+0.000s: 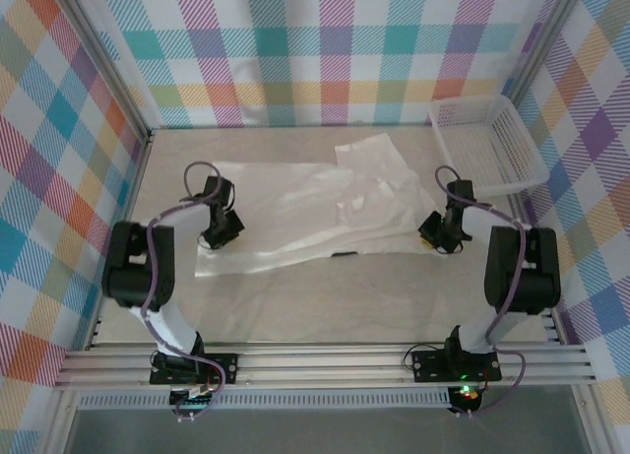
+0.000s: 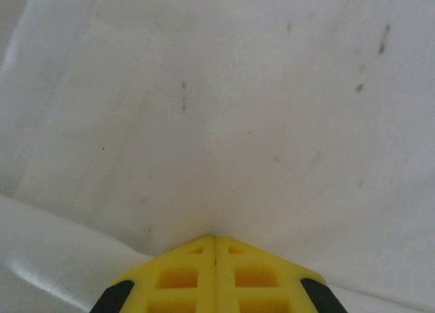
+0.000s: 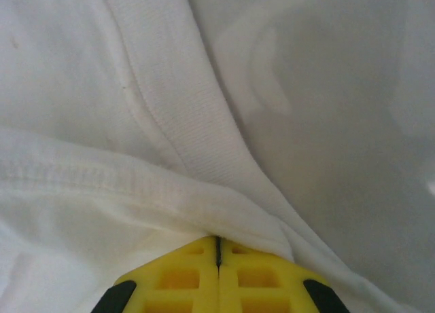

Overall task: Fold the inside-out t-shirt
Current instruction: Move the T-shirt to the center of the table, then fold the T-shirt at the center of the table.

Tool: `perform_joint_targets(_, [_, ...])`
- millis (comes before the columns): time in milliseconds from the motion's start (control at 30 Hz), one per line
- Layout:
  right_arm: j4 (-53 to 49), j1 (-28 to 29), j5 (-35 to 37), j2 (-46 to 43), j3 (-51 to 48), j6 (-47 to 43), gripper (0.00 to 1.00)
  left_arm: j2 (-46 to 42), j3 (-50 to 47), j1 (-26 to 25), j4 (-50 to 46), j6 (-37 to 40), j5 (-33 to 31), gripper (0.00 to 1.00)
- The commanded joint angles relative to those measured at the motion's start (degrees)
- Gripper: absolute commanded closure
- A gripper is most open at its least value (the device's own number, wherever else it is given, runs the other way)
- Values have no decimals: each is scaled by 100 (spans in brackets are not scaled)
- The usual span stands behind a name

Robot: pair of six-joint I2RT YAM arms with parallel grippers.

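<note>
The inside-out t-shirt [image 1: 315, 208] lies spread across the middle of the table, white and creased, with a small dark tag [image 1: 345, 253] at its near edge. My left gripper [image 1: 219, 235] sits at the shirt's left end. In the left wrist view its yellow fingers [image 2: 190, 272] meet at the tips [image 2: 215, 237], and the smooth cloth [image 2: 224, 123] puckers into them. My right gripper [image 1: 440, 239] is at the shirt's right end. There its tips [image 3: 218, 240] are shut under a hemmed fold [image 3: 136, 184], beside the ribbed collar band [image 3: 183, 116].
A white mesh basket [image 1: 487, 139] stands at the back right corner, close to the right arm. Checked walls enclose the table on three sides. Bare tabletop [image 1: 315, 311] runs between the shirt and the arm bases.
</note>
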Motion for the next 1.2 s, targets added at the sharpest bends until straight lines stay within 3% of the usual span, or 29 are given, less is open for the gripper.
perform_joint_targets(0, [-865, -66, -115, -808, -944, 172, 99, -969, -1251, 29, -839, -576, 71, 100])
perform_joint_targets(100, [-1095, -60, -191, -1722, -1590, 269, 99, -2280, -1982, -109, -968, -874, 162, 100])
perform_joint_targets(200, [-1141, 63, -491, -2600, -1542, -27, 91, -3202, -1974, -292, -1125, -849, 156, 100])
perform_joint_targets(300, [-982, 833, 222, -2879, -728, -1019, 81, -3615, -1450, -297, -957, -405, 260, 70])
perform_joint_targets(367, [-561, 1127, 509, -2528, -266, -1611, 75, -3642, -1124, -298, -604, 69, 385, 52])
perform_joint_targets(500, [-427, 1195, 860, -785, 1183, -2068, 71, -3362, -487, -299, -337, 973, 269, 37])
perform_joint_targets(600, [-493, 1215, 1345, 461, 2192, -2225, 69, -3102, -122, -290, -481, 1351, -1, 32])
perform_joint_targets(767, [-743, 1223, 1476, 1858, 3390, -2409, 66, -2877, 84, -230, -537, 1565, 1, 21])
perform_joint_targets(1000, [-1099, 1217, 1062, 2749, 4069, -2678, 59, -2646, 29, -160, -523, 1610, 10, 12])
perform_joint_targets(1167, [-1516, 1215, 742, 3179, 4610, -2740, 69, -2408, 58, 144, -438, 1389, 142, 8])
